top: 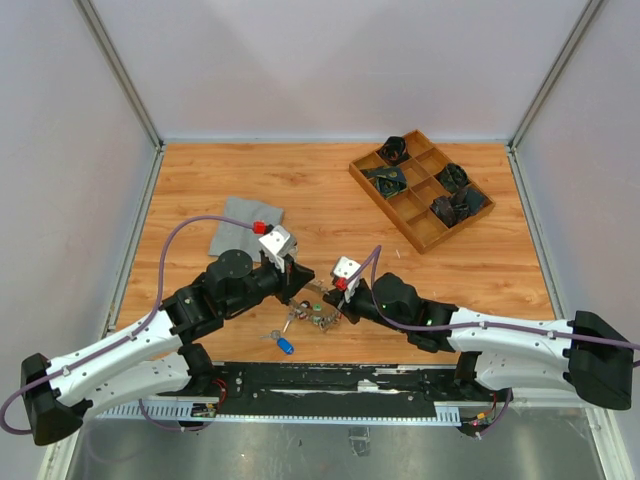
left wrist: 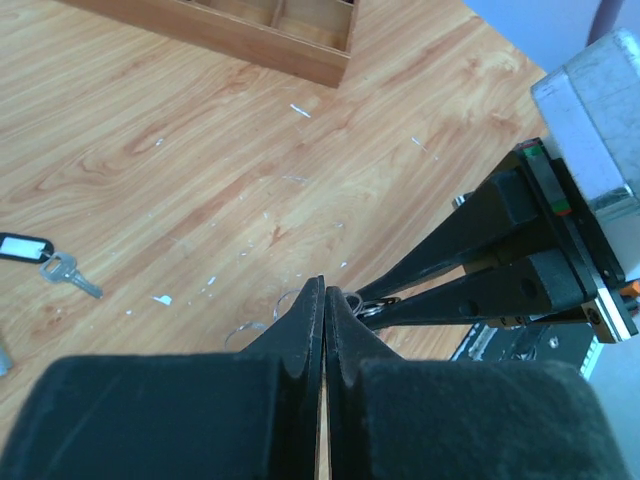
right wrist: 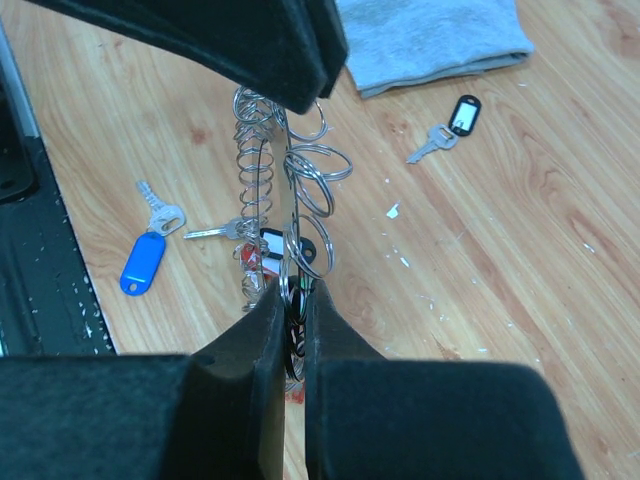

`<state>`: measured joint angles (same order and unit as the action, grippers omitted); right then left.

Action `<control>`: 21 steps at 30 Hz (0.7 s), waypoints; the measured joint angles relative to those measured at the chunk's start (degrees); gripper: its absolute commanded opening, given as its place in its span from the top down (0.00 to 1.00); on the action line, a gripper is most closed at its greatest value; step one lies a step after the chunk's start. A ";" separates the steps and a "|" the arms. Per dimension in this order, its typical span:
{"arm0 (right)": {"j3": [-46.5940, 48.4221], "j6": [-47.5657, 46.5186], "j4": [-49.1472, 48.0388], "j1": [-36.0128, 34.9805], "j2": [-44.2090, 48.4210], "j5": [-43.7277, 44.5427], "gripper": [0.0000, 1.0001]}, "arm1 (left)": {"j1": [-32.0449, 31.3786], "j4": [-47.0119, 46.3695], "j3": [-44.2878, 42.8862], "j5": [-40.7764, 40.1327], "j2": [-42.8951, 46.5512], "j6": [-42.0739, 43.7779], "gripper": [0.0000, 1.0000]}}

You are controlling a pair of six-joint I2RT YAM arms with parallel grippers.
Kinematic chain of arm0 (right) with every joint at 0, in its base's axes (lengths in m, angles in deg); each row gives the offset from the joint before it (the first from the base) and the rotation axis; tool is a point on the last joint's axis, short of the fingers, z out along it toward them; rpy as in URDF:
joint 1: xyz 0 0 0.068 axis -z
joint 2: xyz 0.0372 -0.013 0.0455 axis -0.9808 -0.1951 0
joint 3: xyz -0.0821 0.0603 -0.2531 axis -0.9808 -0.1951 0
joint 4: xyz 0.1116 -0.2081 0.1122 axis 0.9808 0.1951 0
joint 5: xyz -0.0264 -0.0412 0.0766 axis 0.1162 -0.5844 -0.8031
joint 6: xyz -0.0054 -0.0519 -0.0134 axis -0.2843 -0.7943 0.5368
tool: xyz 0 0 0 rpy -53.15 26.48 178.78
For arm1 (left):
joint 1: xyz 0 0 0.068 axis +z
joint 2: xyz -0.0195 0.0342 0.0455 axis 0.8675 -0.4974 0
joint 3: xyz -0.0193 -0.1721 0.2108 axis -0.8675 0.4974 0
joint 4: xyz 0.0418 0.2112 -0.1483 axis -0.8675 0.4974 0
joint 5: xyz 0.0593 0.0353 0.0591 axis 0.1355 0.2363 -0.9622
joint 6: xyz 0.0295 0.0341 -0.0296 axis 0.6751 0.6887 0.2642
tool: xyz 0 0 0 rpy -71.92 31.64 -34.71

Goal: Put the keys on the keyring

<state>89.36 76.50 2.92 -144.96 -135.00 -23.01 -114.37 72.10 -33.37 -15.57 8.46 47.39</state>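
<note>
The keyring (right wrist: 290,190), a flat tan piece crowded with small split rings, hangs upright between both grippers. My left gripper (left wrist: 325,290) is shut on its top; those same fingers (right wrist: 260,50) show at the top of the right wrist view. My right gripper (right wrist: 290,292) is shut on the ring's lower part, with several split rings between its pads. Keys with red and white tags (right wrist: 262,250) hang from it onto the table (top: 315,318). Loose keys lie apart: one with a blue tag (right wrist: 140,265) (top: 284,346), one with a black tag (right wrist: 455,120) (left wrist: 28,248).
A grey cloth (top: 245,225) lies behind the left arm. A wooden compartment tray (top: 420,190) with dark items stands at the back right. The black base rail (top: 330,380) runs along the near edge. White flecks dot the wooden tabletop (left wrist: 160,298).
</note>
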 measured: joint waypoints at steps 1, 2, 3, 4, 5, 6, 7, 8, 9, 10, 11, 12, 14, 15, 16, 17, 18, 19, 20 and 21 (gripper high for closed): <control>0.09 0.13 0.07 0.00 0.00 0.61 0.99 | 0.00 0.02 0.00 -0.48 0.00 -0.28 0.94; 0.22 0.33 0.22 0.00 0.00 1.46 1.00 | 0.00 0.04 0.00 -1.27 0.02 -0.61 0.89; 0.52 0.46 0.66 0.00 0.00 2.21 1.00 | 0.00 0.11 0.00 -1.79 0.02 -0.83 0.86; 1.01 0.61 1.31 0.00 0.00 3.08 0.99 | 0.00 0.20 -0.02 -2.40 0.02 -1.07 0.82; 1.55 0.79 1.95 0.00 0.00 3.96 0.99 | 0.00 0.28 -0.02 -2.73 0.02 -1.09 0.79; 2.23 0.92 2.64 0.00 0.02 4.92 1.00 | 0.00 0.33 -0.02 -2.95 0.02 -1.22 0.77; 2.89 1.01 3.21 0.00 0.02 5.62 1.00 | 0.00 0.37 -0.02 -2.99 0.17 -1.33 0.74; 3.45 1.11 3.56 0.00 0.02 6.34 0.99 | 0.00 0.35 0.00 -2.93 0.44 -1.25 0.71; 3.89 1.18 3.89 0.00 0.09 6.84 1.00 | 0.00 0.02 0.24 -2.78 0.96 -1.25 0.69; 4.22 1.20 4.17 0.00 0.24 7.26 1.00 | 0.00 -0.59 0.74 -2.49 1.66 -1.18 0.68; 4.46 1.20 4.59 0.00 0.50 7.69 0.99 | 0.00 -1.33 1.55 -2.03 2.62 -1.05 0.65; 4.57 1.18 4.92 0.00 0.90 8.00 0.99 | 0.00 -2.12 2.51 -1.31 3.69 -0.98 0.60; 4.61 1.07 5.49 0.00 1.88 8.39 0.99 | 0.00 -4.22 5.14 0.57 6.27 -0.44 0.54; 4.61 0.94 5.84 0.00 2.45 8.63 0.99 | 0.00 -5.27 6.49 1.49 7.48 -0.17 0.53; 4.66 0.74 6.12 0.00 3.13 8.92 0.99 | 0.00 -6.49 7.96 2.16 8.70 0.15 0.53; 4.74 0.63 6.32 0.00 3.54 9.01 0.99 | 0.00 -7.34 9.03 2.69 9.46 0.48 0.53; 4.98 0.42 6.56 0.00 4.02 9.01 0.99 | 0.00 -8.48 10.23 3.06 10.29 1.03 0.53; 5.35 0.22 6.86 0.00 4.37 8.98 0.99 | 0.00 -9.31 11.08 3.52 10.75 1.70 0.52; 5.70 -0.04 6.97 0.00 4.68 8.92 0.99 | 0.00 -10.27 11.78 3.85 11.06 2.51 0.51; 6.01 -0.39 6.97 0.00 5.01 8.83 0.99 | 0.00 -11.10 12.22 4.09 11.17 3.21 0.50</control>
<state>95.37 76.10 9.89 -144.96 -130.00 -14.18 -114.37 60.99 -21.15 -11.48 19.63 50.60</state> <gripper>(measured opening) 0.052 0.474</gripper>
